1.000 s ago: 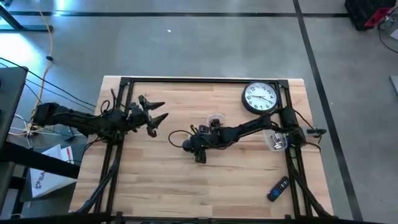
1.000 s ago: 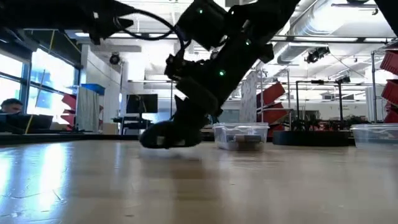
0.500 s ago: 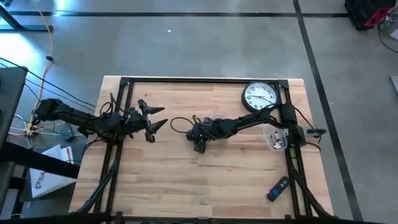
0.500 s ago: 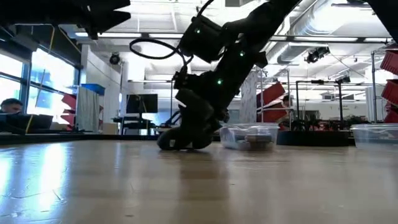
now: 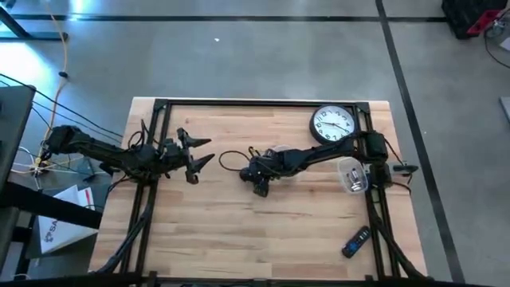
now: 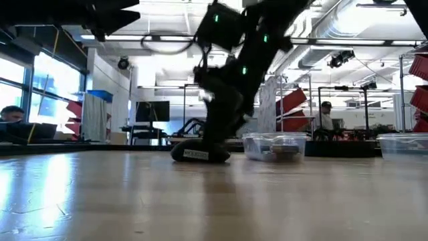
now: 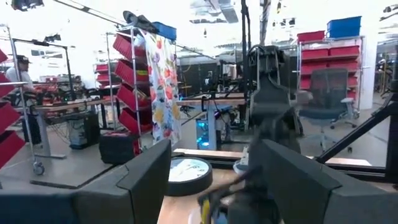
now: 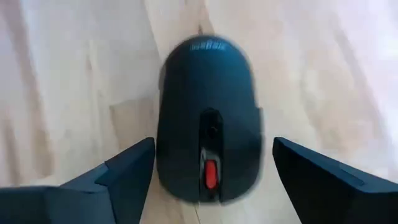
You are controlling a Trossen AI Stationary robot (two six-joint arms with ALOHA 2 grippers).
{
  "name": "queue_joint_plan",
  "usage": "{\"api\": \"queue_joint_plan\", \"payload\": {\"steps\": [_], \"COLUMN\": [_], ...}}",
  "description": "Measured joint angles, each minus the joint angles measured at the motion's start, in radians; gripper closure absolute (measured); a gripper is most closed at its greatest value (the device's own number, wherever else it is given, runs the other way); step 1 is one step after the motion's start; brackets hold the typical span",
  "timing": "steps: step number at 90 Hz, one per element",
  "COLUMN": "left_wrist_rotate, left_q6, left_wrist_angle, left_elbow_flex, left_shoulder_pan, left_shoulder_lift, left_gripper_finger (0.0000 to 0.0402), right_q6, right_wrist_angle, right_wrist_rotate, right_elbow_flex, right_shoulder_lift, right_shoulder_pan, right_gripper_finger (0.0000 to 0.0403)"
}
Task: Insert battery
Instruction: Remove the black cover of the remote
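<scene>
A black computer mouse (image 8: pixel 208 118) lies flat on the wooden table (image 5: pixel 207 231) near its middle; in the low view the mouse (image 6: pixel 198 154) rests on its underside. My right gripper (image 8: pixel 211 186) hangs over it, pointing down, open, one finger on each side of the mouse's front end. My left gripper (image 5: pixel 205 149) waits open and raised over the table's left part, with nothing between its fingers (image 7: pixel 143 180). Batteries show in the clear tub by the right arm's base.
A round white wall clock (image 5: pixel 332 125) lies at the far right. A clear plastic tub (image 6: pixel 274 146) stands just behind and right of the mouse, a second tub (image 5: pixel 351 176) by the right arm's base. A dark remote-like device (image 5: pixel 356 241) lies near right. The near half is bare wood.
My right gripper has gone a little toward the table's right edge with the mouse and then risen. The mouse, tipped under the fingers a second ago, now lies flat on the table. My left arm stayed nearly still.
</scene>
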Motion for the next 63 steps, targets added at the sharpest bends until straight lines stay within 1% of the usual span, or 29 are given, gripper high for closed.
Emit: {"api": "queue_joint_plan", "payload": {"steps": [9, 18, 23, 30, 36, 41, 54, 63], "left_wrist_rotate": [0.001, 0.003, 0.012, 0.035, 0.046, 0.05, 0.052, 0.052], "left_q6": [0.016, 0.039, 0.053, 0.066, 0.063, 0.039, 0.017, 0.015], "left_wrist_angle": [0.003, 0.004, 0.005, 0.007, 0.012, 0.011, 0.004, 0.003], "left_elbow_flex": [0.0, 0.0, 0.0, 0.0, 0.001, 0.006, 0.05, 0.106], "left_shoulder_pan": [-0.021, -0.047, -0.062, -0.081, -0.1, -0.116, -0.171, -0.212], "left_shoulder_lift": [0.0, 0.0, 0.0, 0.0, 0.001, 0.01, 0.098, 0.199], "left_gripper_finger": [0.0172, 0.0172, 0.0172, 0.0172, 0.0172, 0.0172, 0.0172, 0.0172], "right_q6": [-0.014, -0.072, -0.118, -0.18, -0.208, -0.208, -0.135, -0.118], "right_wrist_angle": [-0.079, -0.167, -0.214, -0.264, -0.307, -0.343, -0.459, -0.522], "right_wrist_rotate": [0.006, 0.035, 0.08, 0.169, 0.239, 0.273, 0.276, 0.234], "right_elbow_flex": [0.023, 0.031, 0.031, 0.025, 0.022, 0.022, 0.022, 0.021], "right_shoulder_lift": [-0.043, -0.095, -0.125, -0.157, -0.171, -0.175, -0.17, -0.164], "right_shoulder_pan": [0.015, 0.059, 0.097, 0.163, 0.221, 0.267, 0.367, 0.435], "right_gripper_finger": [0.0107, 0.0107, 0.0107, 0.0107, 0.0107, 0.0107, 0.0107, 0.0107]}}
